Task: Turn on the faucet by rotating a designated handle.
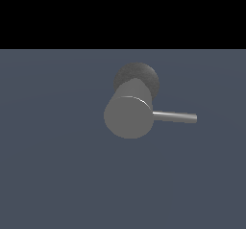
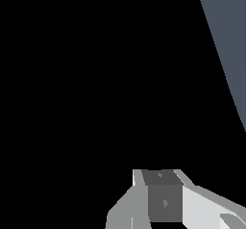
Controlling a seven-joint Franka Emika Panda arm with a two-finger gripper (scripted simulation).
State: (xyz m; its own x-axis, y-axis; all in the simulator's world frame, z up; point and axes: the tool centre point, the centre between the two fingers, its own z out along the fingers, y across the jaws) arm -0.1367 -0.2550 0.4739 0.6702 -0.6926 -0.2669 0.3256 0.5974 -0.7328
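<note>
Faucet alone on the table, gripper off to one side.

Exterior view: the faucet stands on the blue-grey table, its round flat face toward the camera above a darker base, and the handle juts out level toward the exterior view's right; no arm shows. Wrist view: only the gripper against black, with a sliver of table; whether the fingers are spread or clenched cannot be told.

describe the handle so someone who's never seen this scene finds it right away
On the flat blue-grey surface stands the faucet, a thick grey cylinder with a round flat face over a darker round base. The handle is the thin straight rod projecting from its side toward the exterior view's right, far slimmer than the body.
</note>
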